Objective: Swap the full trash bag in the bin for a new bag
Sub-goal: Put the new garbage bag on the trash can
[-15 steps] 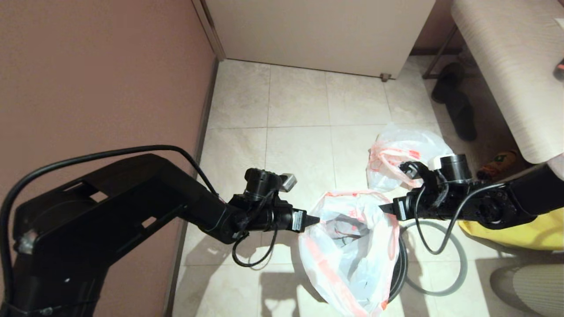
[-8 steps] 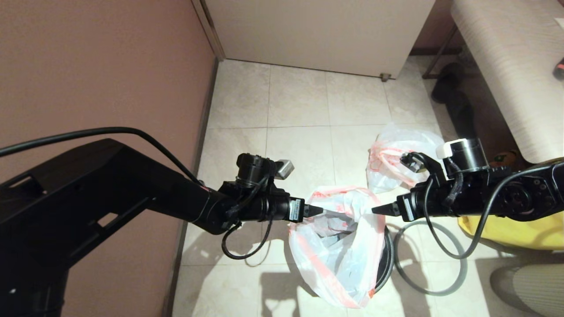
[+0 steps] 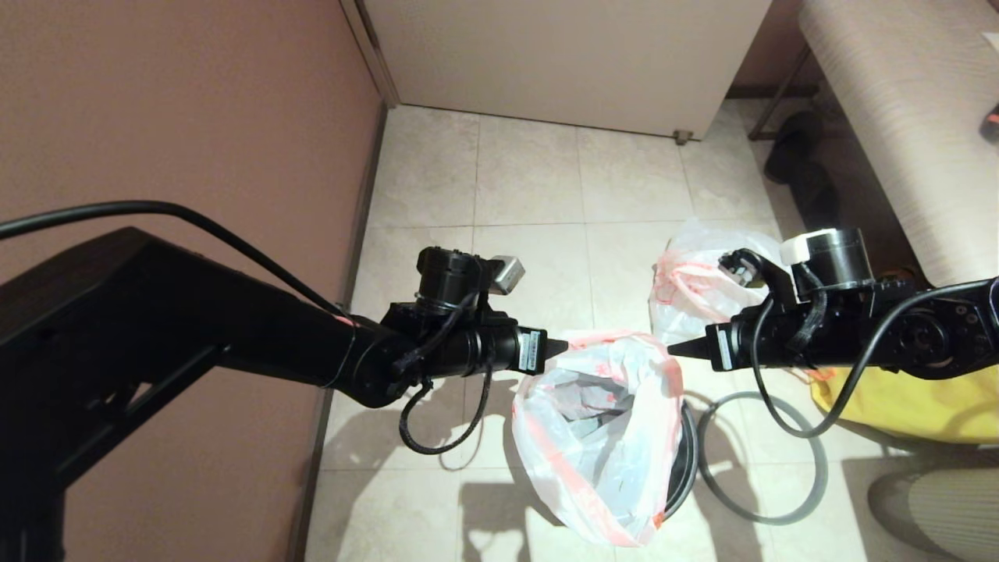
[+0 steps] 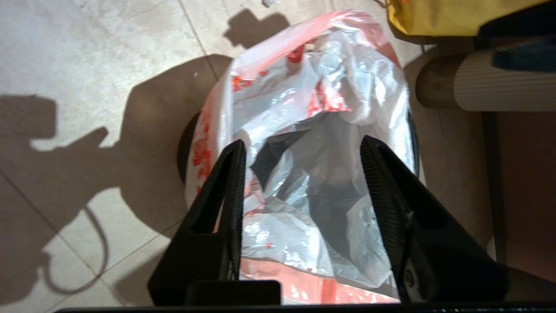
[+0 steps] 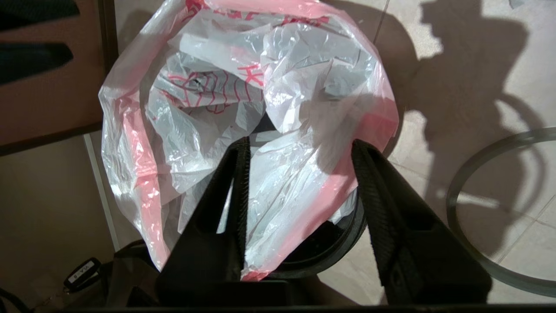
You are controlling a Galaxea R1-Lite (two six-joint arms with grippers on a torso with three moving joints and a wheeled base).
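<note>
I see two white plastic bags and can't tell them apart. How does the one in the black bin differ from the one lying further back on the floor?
The new bag is draped open in the bin; the full trash bag sits on the floor tiles beyond. The new bag is limp and gaping, while the full trash bag is bulky and bunched shut. Both are translucent white with pink-red trim.

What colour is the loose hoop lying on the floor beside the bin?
Grey: the hoop lies flat on the pale tiles, shown best in the head view.
</note>
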